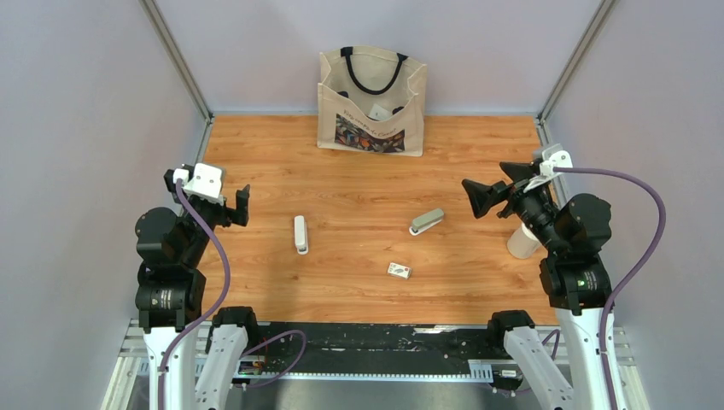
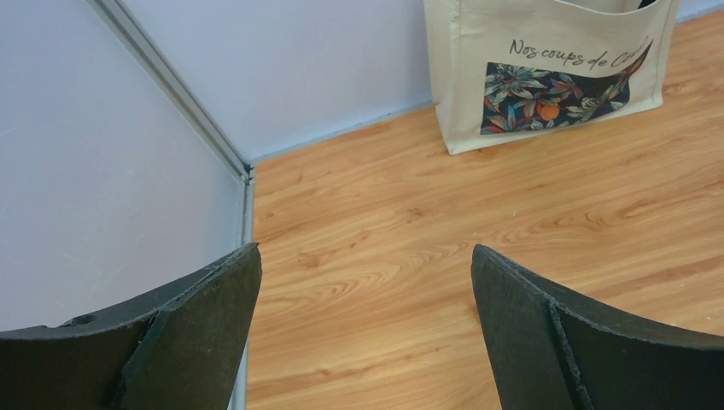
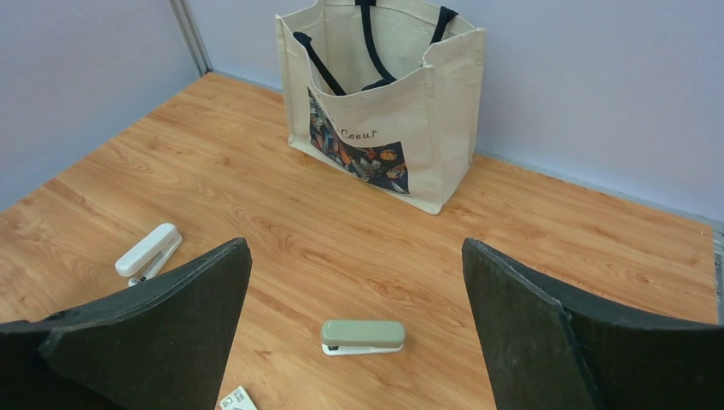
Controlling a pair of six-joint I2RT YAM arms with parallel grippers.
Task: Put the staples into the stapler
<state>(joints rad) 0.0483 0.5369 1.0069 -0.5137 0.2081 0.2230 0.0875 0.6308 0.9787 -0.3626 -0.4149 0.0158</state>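
Observation:
A white stapler (image 1: 300,234) lies left of the table's middle, and a grey-green stapler (image 1: 427,222) lies right of the middle. Both show in the right wrist view: the grey-green one (image 3: 363,336) between my fingers and far below them, the white one (image 3: 149,252) at the left. No strip of staples shows in any view. A small white printed box (image 1: 399,270) lies nearer the front, its corner in the right wrist view (image 3: 236,400). My left gripper (image 1: 209,195) is open and empty, raised at the left, over bare wood (image 2: 365,249). My right gripper (image 1: 495,184) is open and empty, raised at the right (image 3: 355,243).
A cream tote bag (image 1: 371,102) with black handles stands upright at the back middle; it also shows in the left wrist view (image 2: 546,77) and the right wrist view (image 3: 384,102). A white cylinder (image 1: 522,242) stands by the right arm. Grey walls enclose the wooden table (image 1: 359,171).

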